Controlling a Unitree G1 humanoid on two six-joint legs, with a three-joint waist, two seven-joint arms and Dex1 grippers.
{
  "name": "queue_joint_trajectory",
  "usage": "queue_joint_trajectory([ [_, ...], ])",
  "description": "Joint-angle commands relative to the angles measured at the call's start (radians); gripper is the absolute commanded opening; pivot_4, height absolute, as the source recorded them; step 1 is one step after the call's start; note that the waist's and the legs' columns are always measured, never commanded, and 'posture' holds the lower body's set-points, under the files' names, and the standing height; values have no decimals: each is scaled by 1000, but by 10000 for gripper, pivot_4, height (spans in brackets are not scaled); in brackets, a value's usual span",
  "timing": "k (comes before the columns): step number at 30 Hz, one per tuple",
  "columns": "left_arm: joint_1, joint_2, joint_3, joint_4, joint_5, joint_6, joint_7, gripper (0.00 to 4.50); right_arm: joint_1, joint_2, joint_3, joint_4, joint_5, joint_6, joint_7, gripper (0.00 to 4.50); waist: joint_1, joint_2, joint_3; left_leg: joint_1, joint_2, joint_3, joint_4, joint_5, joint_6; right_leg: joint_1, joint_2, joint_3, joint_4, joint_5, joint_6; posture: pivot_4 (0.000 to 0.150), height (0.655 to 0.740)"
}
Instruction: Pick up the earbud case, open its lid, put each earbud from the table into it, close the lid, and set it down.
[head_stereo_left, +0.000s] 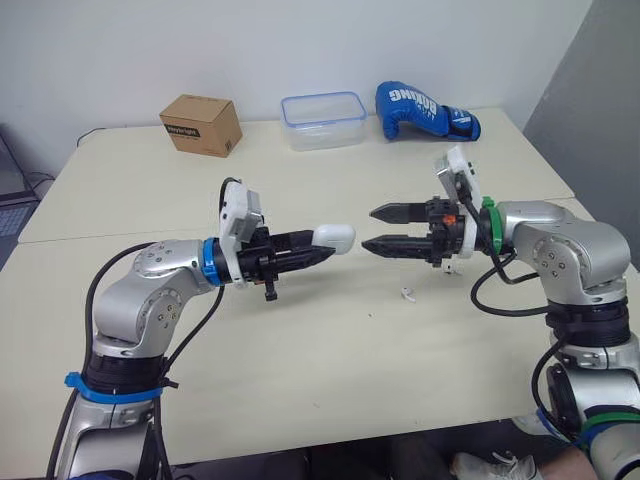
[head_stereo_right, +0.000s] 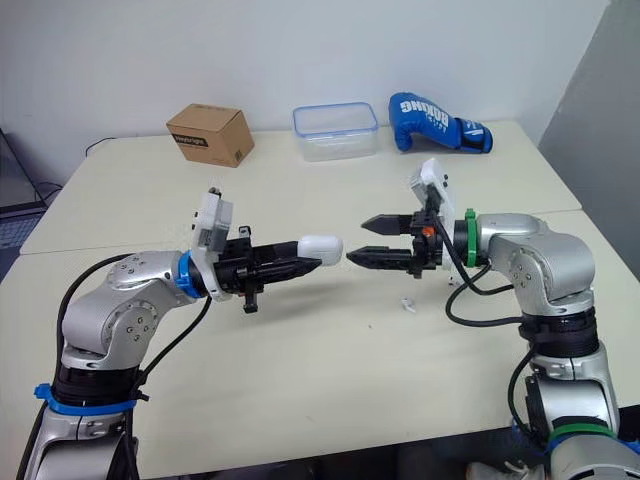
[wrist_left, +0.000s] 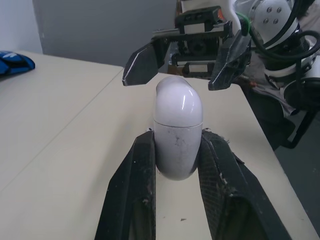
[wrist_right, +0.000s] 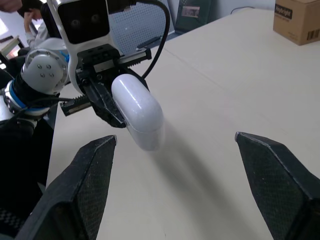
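Earbud case, white, smooth and pill-shaped, hangs in the air over a pale desk. Nearer to us than the case, lower and off to its right, we see one small white earbud lying alone on the desk, touching nothing.

The left pincer reaches in from the left of the case and is clamped on it. Its two black fingers press against opposite sides of the lower half. The case lies roughly level. The seam of its lid is closed, and the rounded lid end sticks out past the fingertips, pointing to the right.

Facing the case from its right is the right pincer, at about the same height. Its fingers stand apart, one above the other, with a wide gap between the tips. The tips are just beside the lid end of the case, and we see a narrow space between them and it, so they are not touching. The right pincer holds nothing.

Well beyond the case, along the far edge of the desk by a white wall, three things stand in a row. Behind the case and to its left is a brown cardboard box. Almost straight behind the case is a clear plastic container with a blue rim. Behind the case and to its right lies a blue boxing glove with white lettering.
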Motion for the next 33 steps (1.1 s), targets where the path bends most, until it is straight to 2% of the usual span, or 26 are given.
queue_joint_trajectory([
  [1,-1,-7,22,-13,-31,-32,-6,8042,-3,11,-35,-58,65,11,-34,39705,0,0,0,0,0,0,0,0,0,0,0,0,0,0,0,1500,7400],
  [12,-9,-31,9,-17,-28,-59,29,8042,-26,39,-5,-62,131,6,-100,39705,-1,0,0,0,0,0,0,0,0,0,0,0,0,0,0,1500,7400],
  [33,22,-20,0,-71,-71,-27,41,8042,-80,59,47,41,85,-31,-145,39705,-2,0,0,0,0,0,0,0,0,0,0,0,0,0,0,1500,7400],
])
